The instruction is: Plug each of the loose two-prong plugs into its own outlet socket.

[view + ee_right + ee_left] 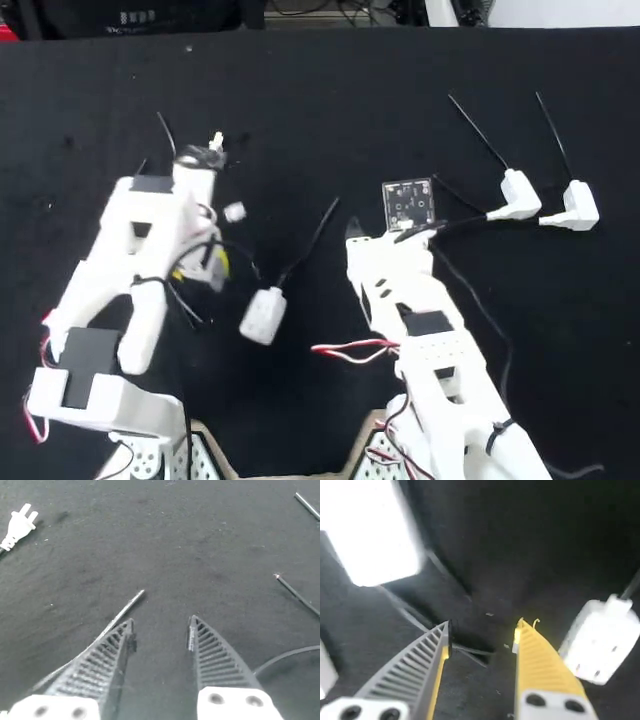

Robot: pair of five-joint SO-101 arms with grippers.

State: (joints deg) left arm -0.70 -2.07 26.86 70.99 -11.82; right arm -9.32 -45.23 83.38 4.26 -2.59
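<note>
Yr left gripper (482,625), spread & empty, hangs just beside a white socket block (600,645); right gripper (161,621) is spread too. Loose plug (17,525) lies well apart. You're likely pre-pick; next, pinch its body.

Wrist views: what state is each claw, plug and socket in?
left claw: open, empty
right claw: open, empty
plug: loose, lying flat, prongs bare
socket: slots free, nothing plugged in
</note>
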